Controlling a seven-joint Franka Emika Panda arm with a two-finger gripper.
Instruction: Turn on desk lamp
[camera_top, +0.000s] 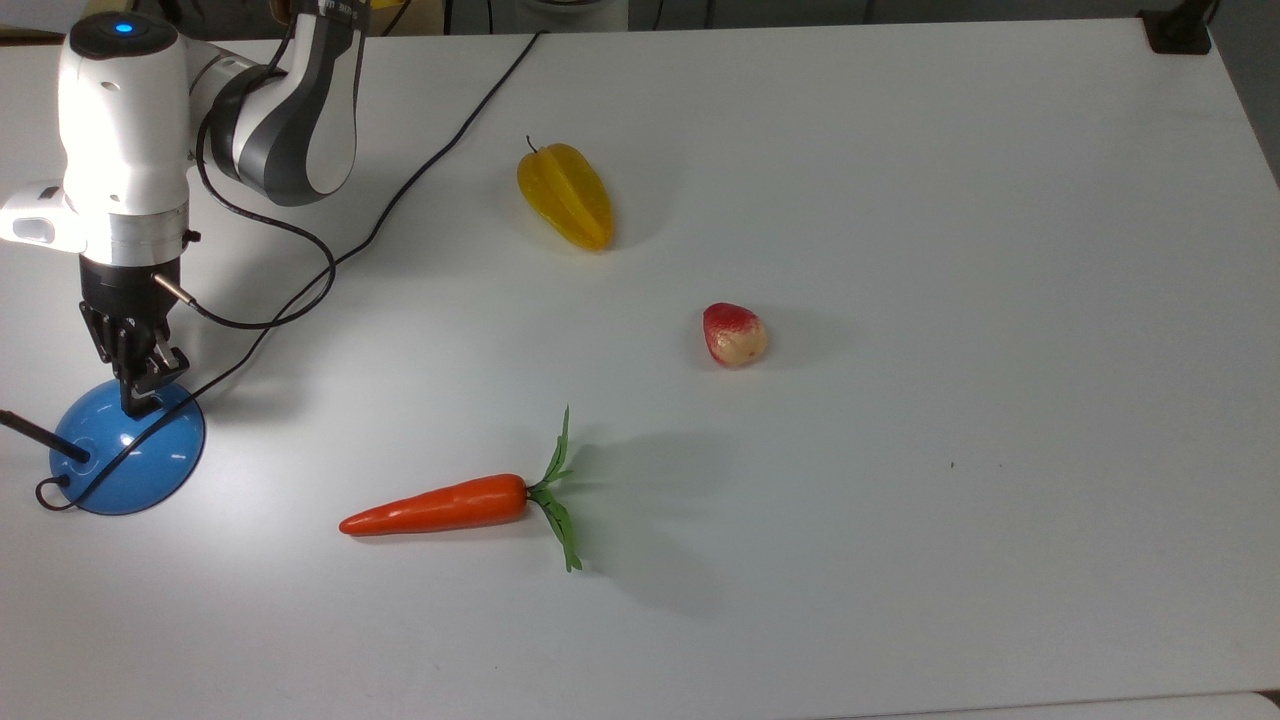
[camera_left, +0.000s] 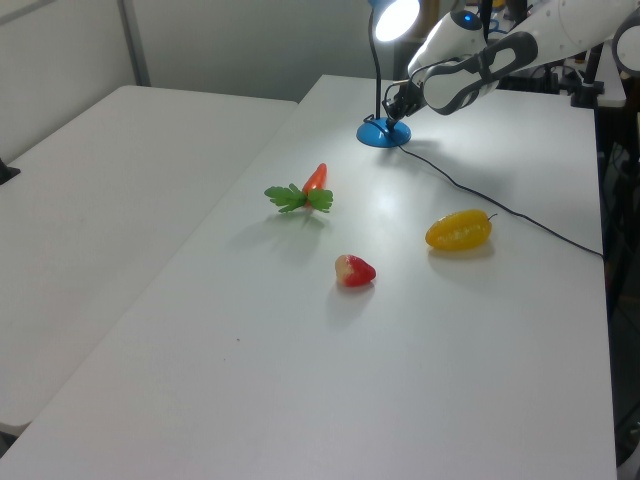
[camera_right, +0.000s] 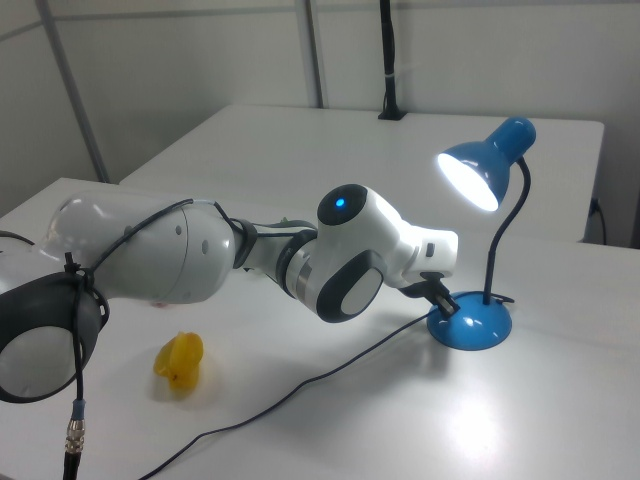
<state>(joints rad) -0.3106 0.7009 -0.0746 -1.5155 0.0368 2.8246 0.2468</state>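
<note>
The desk lamp (camera_right: 472, 322) is lit and stands at the top view's left table edge. The gripper (camera_top: 138, 398) is pressed onto its blue base, fingers drawn together.

In the top view, we find the desk lamp (camera_top: 128, 460) cut by the top view's left edge: its stem leaves the picture, so the shade is out of sight there. The pincer (camera_top: 140, 400) stands over the far part of the blue base and hides the switch beneath it. In the left view, we see the pincer (camera_left: 397, 108) too small to tell how its fingers stand. In the right view, the arm's white wrist covers only part of the pincer (camera_right: 441, 297), and the right view's left edge cuts the arm.
</note>
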